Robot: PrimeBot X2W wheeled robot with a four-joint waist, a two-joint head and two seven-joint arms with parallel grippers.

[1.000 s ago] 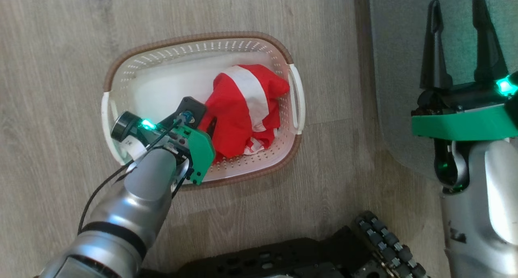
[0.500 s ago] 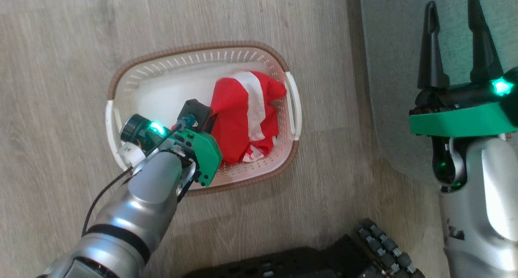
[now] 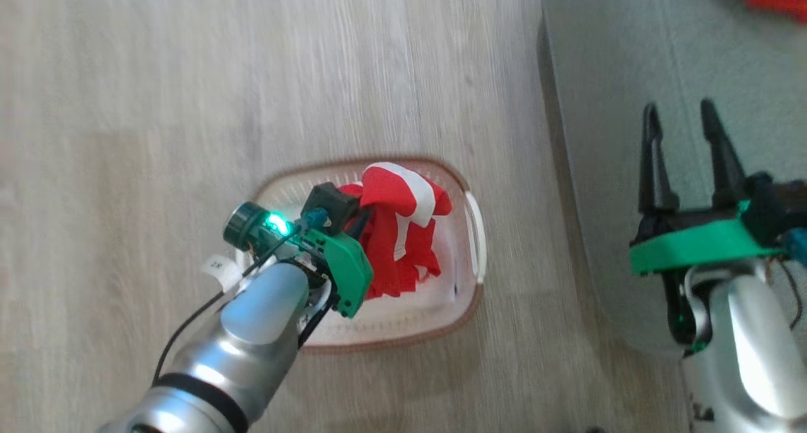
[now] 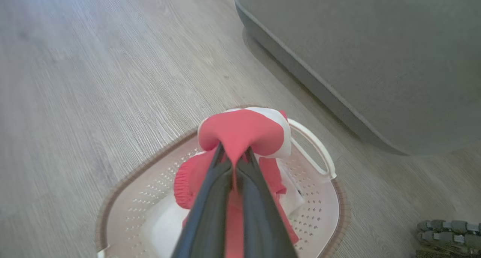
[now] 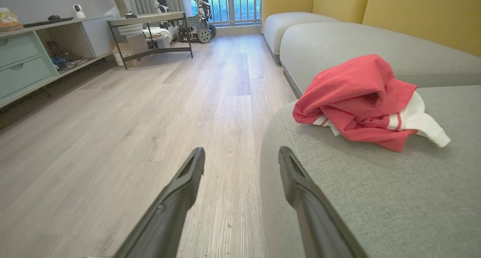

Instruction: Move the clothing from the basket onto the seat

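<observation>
Where the left fingers (image 4: 227, 168) stood apart over the heap a second ago, they are now pinched tight on a fold of the red garment (image 4: 244, 128). Cloth is bunched over the tips, with the rest hanging down into the basket (image 3: 470, 307).

Head view: garment drawn up into a peak, narrower than before. Its lower folds are still inside the basket, at the end nearest the seat (image 3: 630, 74). The whole head view has shifted too, which is the camera and not the basket. Basket sits on the floor (image 3: 189, 105), just off the seat's edge.

Meaning: grip looks taken, lift barely begun. Next, as I judge it: raise until the trailing cloth is free of the basket, then swing across to the seat. Risk: a hanging fold snags and drags the light basket along.

Right fingers (image 3: 656, 162) wide, holding nothing, over the seat's near edge, as before.

Other red garment (image 5: 360, 100) already lies crumpled on the seat, well apart from the basket, white stripes showing underneath. Half the task looks done, and this looks like the last piece.

Writing: white tag (image 3: 217, 266) on the left wrist carries a short dark mark, too blurred to read. No lettering legible on either garment. No brand seen.
</observation>
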